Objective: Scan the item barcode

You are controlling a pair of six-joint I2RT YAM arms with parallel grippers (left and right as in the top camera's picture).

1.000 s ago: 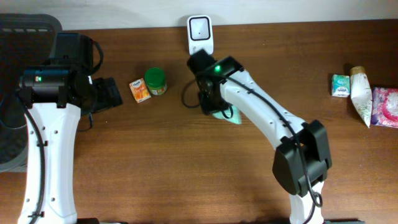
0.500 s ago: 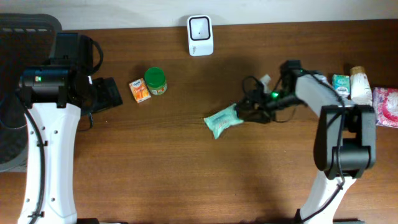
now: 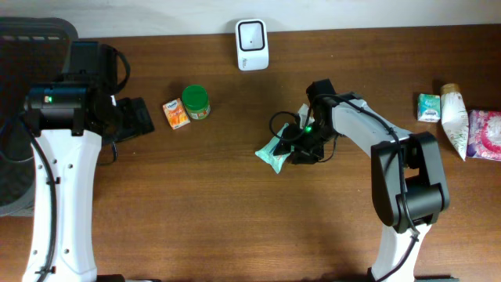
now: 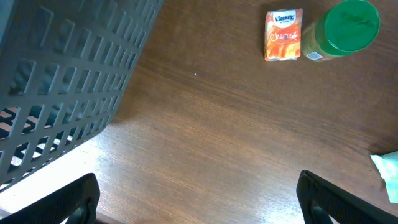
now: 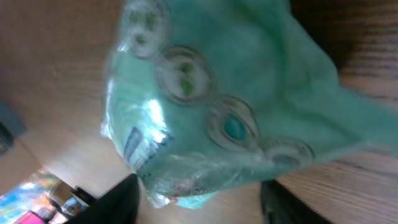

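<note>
Jaws half-parted astride the green packet (image 3: 274, 154) lying mid-table, your right gripper (image 5: 198, 202) may or may not be pinching it, the left gripper (image 4: 199, 199) gaping wide; pick-up looks in hand, and next you must present its barcode to the white scanner (image 3: 252, 44).

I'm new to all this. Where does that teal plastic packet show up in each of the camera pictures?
Overhead: the teal packet lies on the wood a little right of the picture's middle.
Left wrist: only the teal packet's corner pokes in at the right edge.
Right wrist: the teal packet fills most of the frame, close up.
Shared landmark: the brown wooden table under it.
</note>
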